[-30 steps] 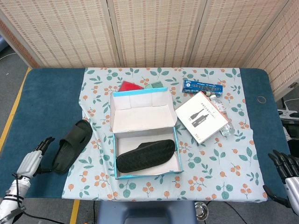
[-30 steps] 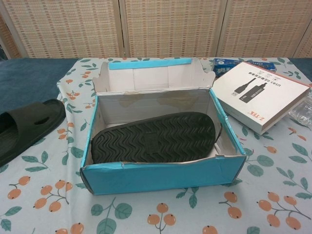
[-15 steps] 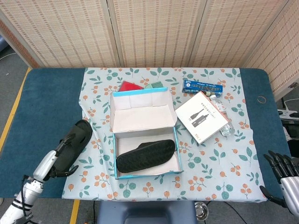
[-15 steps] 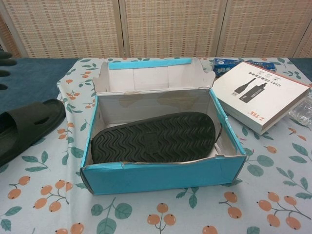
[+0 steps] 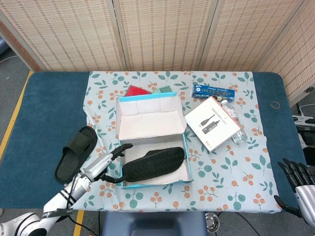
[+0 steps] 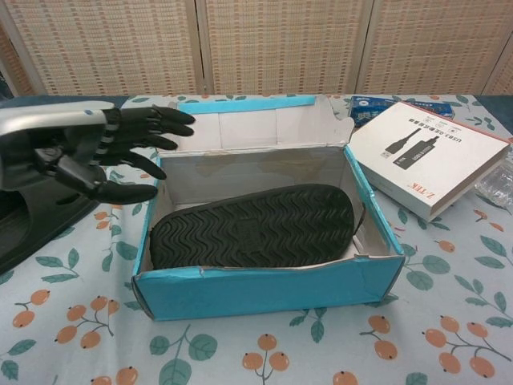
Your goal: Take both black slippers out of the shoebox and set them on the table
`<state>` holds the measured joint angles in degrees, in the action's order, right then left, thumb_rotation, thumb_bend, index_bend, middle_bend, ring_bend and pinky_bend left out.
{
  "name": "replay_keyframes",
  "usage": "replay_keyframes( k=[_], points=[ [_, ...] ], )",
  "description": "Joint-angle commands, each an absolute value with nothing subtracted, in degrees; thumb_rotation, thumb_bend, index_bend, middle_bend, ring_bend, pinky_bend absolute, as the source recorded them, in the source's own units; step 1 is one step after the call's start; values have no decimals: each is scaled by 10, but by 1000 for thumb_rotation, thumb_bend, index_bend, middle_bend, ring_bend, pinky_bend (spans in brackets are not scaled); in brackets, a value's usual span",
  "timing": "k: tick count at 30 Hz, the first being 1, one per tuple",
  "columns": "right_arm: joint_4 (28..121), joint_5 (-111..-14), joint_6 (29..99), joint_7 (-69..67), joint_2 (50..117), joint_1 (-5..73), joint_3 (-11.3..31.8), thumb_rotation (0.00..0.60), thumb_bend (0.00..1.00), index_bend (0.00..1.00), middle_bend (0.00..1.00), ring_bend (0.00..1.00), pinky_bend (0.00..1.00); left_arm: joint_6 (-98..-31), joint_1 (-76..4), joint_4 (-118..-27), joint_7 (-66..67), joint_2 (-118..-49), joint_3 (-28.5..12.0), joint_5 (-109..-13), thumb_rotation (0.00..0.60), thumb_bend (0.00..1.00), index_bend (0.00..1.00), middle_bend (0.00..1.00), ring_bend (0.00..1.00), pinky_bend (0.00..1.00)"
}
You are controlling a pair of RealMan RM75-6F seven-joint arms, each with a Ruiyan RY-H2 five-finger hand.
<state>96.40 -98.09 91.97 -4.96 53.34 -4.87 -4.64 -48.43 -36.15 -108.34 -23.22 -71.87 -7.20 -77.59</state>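
Observation:
One black slipper lies sole up inside the open blue shoebox. The other black slipper rests on the table left of the box. My left hand hovers at the box's left wall with its fingers spread, holding nothing. My right hand stays at the table's near right corner, fingers apart and empty; the chest view does not show it.
A white product box, a plastic bottle and a blue carton lie right of the shoebox. A red item sits behind the raised lid. The floral cloth covers the table's middle.
My left hand has swung right from beside the slipper on the table to the shoebox's left wall. The right hand has barely moved. Both slippers stay where they were.

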Motion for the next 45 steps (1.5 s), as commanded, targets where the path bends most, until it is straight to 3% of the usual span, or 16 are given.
replay_keyframes(
  k=[1, 14, 20, 24, 33, 38, 45],
  points=[
    [964, -979, 916, -47, 534, -47, -46, 581, 195, 0, 0, 0, 0, -432, -413, -1059, -172, -766, -94, -710, 600, 341, 0, 0, 0, 203],
    [966, -968, 904, -40, 535, -43, -44, 580, 195, 0, 0, 0, 0, -433, -467, -974, -50, -845, -98, -619, 600, 341, 0, 0, 0, 179],
    [966, -966, 903, -41, 534, -42, -44, 581, 195, 0, 0, 0, 0, -377, -496, -970, -32, -833, -94, -551, 600, 340, 0, 0, 0, 205],
    [967, -965, 903, -40, 534, -42, -44, 580, 194, 0, 0, 0, 0, -349, -523, -976, -1, -817, -81, -509, 600, 339, 68, 21, 10, 250],
    [967, -963, 910, -41, 533, -45, -42, 582, 195, 0, 0, 0, 0, -346, -562, -986, 48, -808, -51, -445, 600, 340, 197, 226, 215, 379],
    [966, -962, 913, -42, 533, -47, -41, 582, 194, 0, 0, 0, 0, -346, -573, -994, 53, -806, -45, -433, 600, 384, 352, 432, 439, 493],
    [965, -962, 919, -46, 532, -48, -40, 582, 194, 0, 0, 0, 0, -362, -573, -1002, 48, -808, -46, -431, 600, 470, 511, 598, 615, 634]
  ],
)
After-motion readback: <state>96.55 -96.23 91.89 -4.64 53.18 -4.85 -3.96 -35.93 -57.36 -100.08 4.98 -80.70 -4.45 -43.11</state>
